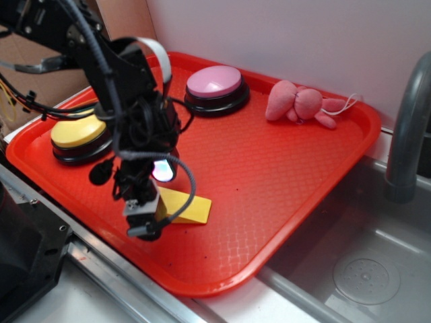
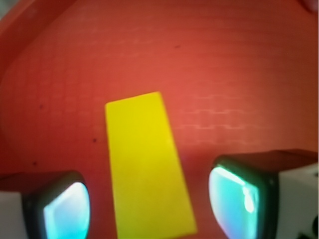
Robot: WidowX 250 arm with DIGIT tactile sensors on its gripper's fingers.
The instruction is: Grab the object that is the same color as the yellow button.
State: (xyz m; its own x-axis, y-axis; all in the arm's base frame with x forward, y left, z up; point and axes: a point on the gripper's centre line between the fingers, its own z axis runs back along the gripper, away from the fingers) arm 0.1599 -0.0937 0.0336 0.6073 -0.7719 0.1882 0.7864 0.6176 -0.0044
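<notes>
Two finger pads (image 2: 65,209) fill the near corners of the wrist view, spread wide with the yellow wedge (image 2: 147,167) between them, gaps on both sides. Wedge lies flat on the red tray (image 1: 269,195), near-left part, well apart from the yellow button (image 1: 77,131) at far left. Gripper (image 1: 145,215) open, straddling the wedge's left end. To grip well: settle low, centre across the narrow width, close evenly so the sloped face does not squirt out. Arm reaches in from upper left, wrist pointing steeply down.
</notes>
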